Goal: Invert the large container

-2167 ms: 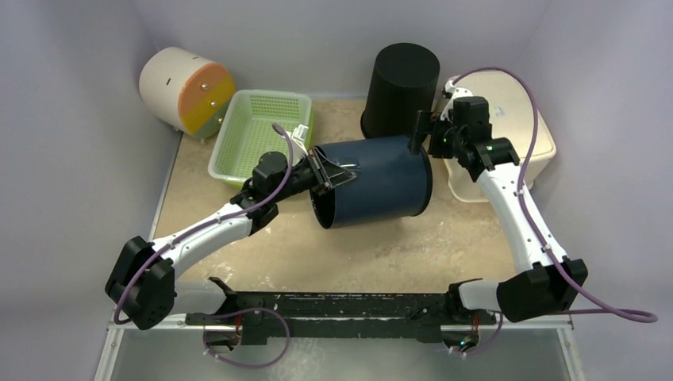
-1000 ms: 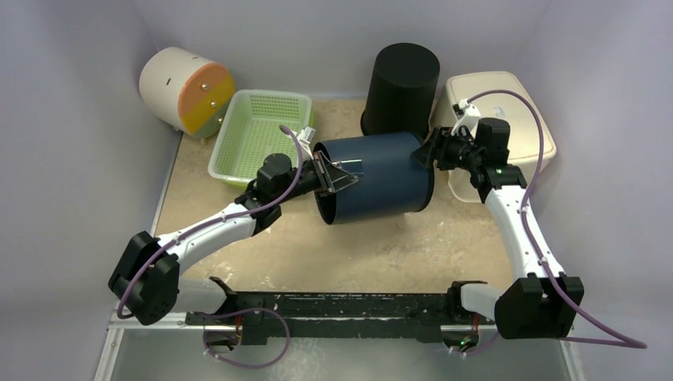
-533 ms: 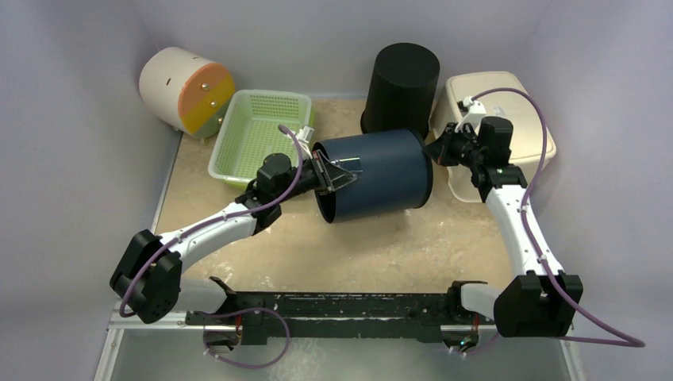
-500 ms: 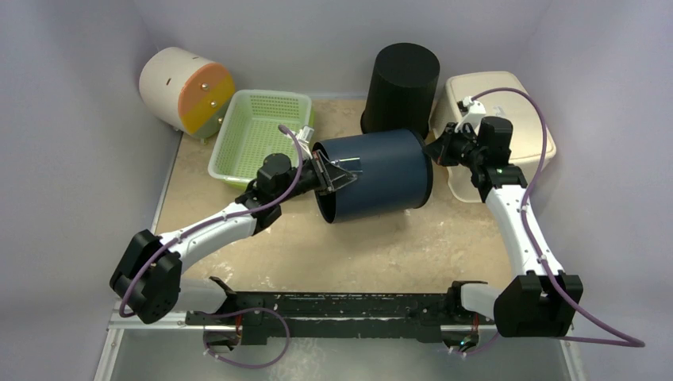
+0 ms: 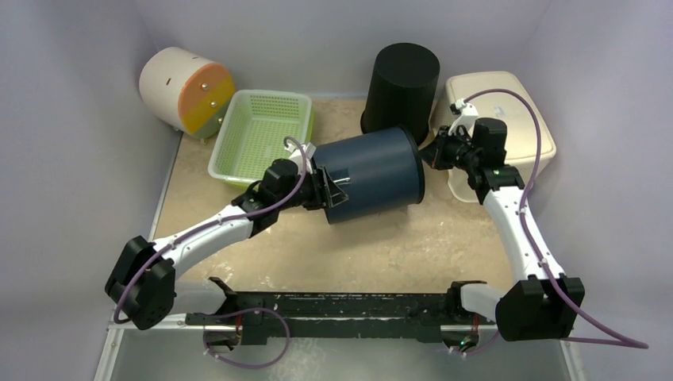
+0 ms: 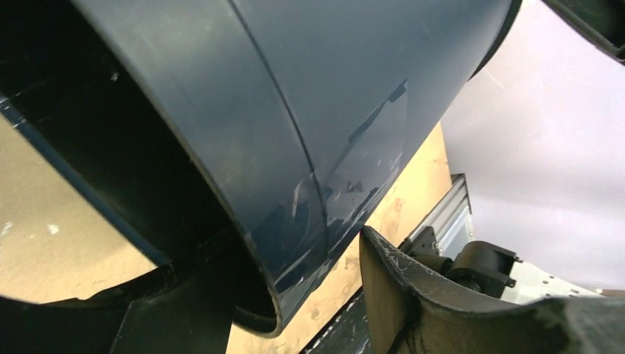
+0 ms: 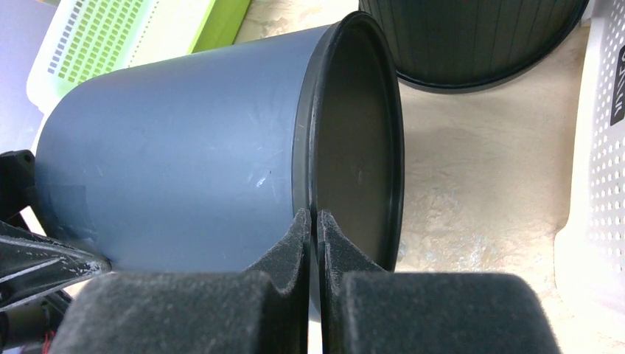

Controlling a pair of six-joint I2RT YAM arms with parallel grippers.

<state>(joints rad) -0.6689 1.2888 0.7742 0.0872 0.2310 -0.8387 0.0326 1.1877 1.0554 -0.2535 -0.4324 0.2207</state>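
Observation:
The large container (image 5: pixel 373 171), a dark blue cylinder, lies on its side mid-table with its mouth toward the left arm. My left gripper (image 5: pixel 325 190) is open and straddles the mouth rim. In the left wrist view the container wall (image 6: pixel 295 110) runs between one finger inside and the other outside, with a gap showing beside the outer finger (image 6: pixel 413 295). My right gripper (image 5: pixel 435 151) is at the base end. In the right wrist view the gripper (image 7: pixel 315 217) is pinched shut on the thin black base rim of the container (image 7: pixel 184 147).
An upturned black bin (image 5: pixel 402 79) stands just behind the container, close to the right wrist. A white perforated box (image 5: pixel 508 95) sits at the right, a green basket (image 5: pixel 258 131) behind the left arm, and a cream and orange drum (image 5: pixel 186 89) in the far left corner.
My left gripper has let go of the mouth rim and opened. My right gripper has closed on the base rim. The container has shifted slightly to the left.

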